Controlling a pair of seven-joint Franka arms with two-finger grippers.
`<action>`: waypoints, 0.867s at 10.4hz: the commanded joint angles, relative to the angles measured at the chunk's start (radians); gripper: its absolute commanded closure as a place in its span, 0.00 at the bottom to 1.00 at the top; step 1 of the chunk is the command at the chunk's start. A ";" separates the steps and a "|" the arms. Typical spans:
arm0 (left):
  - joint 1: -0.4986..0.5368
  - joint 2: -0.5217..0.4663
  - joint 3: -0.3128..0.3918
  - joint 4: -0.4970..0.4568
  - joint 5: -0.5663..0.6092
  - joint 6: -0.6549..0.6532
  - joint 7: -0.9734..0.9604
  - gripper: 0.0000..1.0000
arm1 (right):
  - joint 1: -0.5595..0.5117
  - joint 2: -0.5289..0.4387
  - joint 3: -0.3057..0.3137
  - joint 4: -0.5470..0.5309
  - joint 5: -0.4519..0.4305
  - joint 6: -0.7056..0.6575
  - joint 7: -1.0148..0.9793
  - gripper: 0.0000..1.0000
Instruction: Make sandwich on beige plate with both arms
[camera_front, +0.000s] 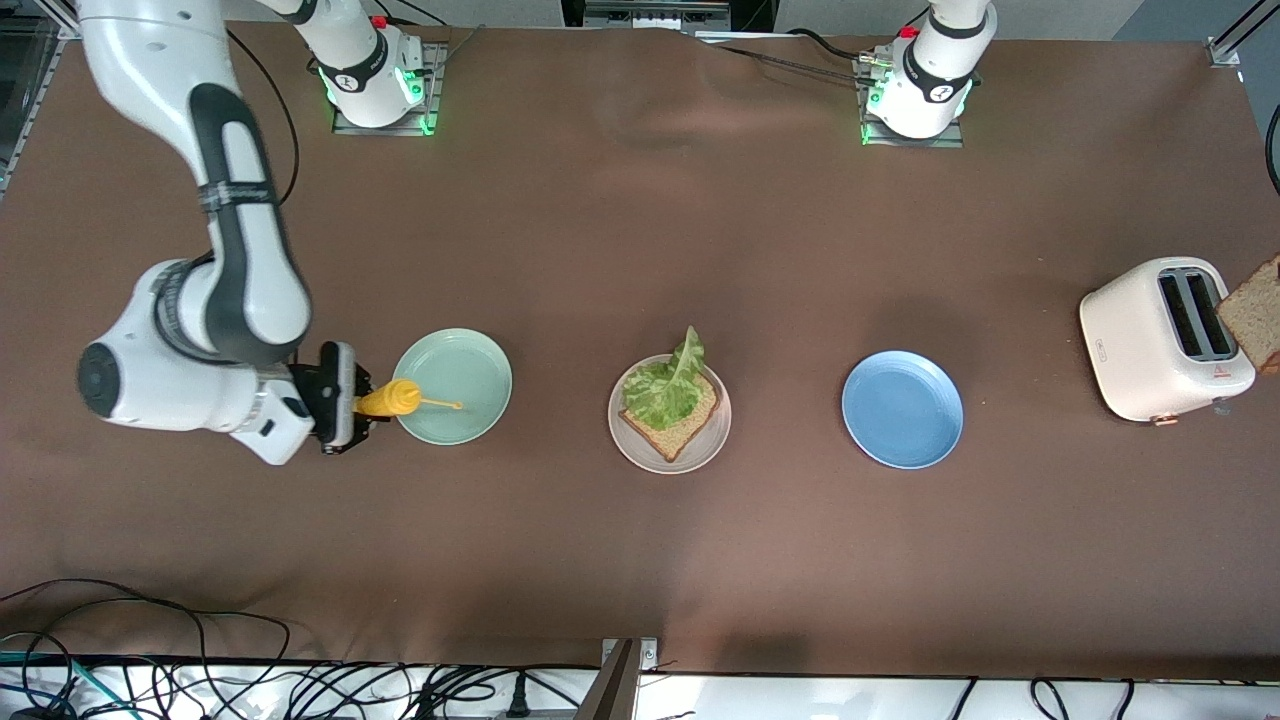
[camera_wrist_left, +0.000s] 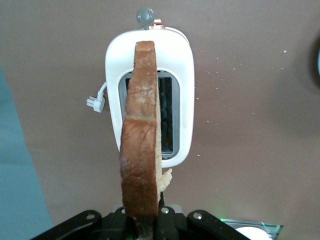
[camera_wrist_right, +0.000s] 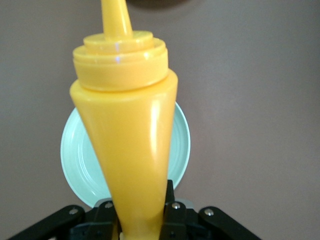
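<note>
**Both grippers loaded**

Right gripper (camera_front: 350, 410) clamps a yellow squeeze bottle (camera_front: 392, 398) (nozzle over the mint-green plate (camera_front: 470, 350)); bread and lettuce (camera_front: 668, 385) sit on the beige plate (camera_front: 640, 450); left gripper (camera_wrist_left: 150, 222) pinches a bread slice (camera_wrist_left: 141, 135) over the toaster (camera_front: 1130, 340).

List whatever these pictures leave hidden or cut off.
- Left gripper: outside the front view; its wrist view's edge crops it.
- Held bread slice: the front view's edge cuts it.
- Bread on the beige plate: lettuce leaf covers much of it.
- Mint-green plate: mustard bottle blocks its middle in the right wrist view.
</note>
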 joint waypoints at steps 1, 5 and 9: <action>0.001 -0.023 -0.007 -0.010 -0.037 -0.020 -0.030 1.00 | 0.155 -0.016 -0.078 0.006 -0.129 0.017 0.237 1.00; -0.002 -0.021 -0.021 -0.012 -0.046 -0.032 -0.055 1.00 | 0.328 0.039 -0.109 0.084 -0.327 0.008 0.570 1.00; -0.001 -0.018 -0.024 -0.018 -0.084 -0.032 -0.099 1.00 | 0.505 0.138 -0.133 0.208 -0.571 -0.106 0.842 1.00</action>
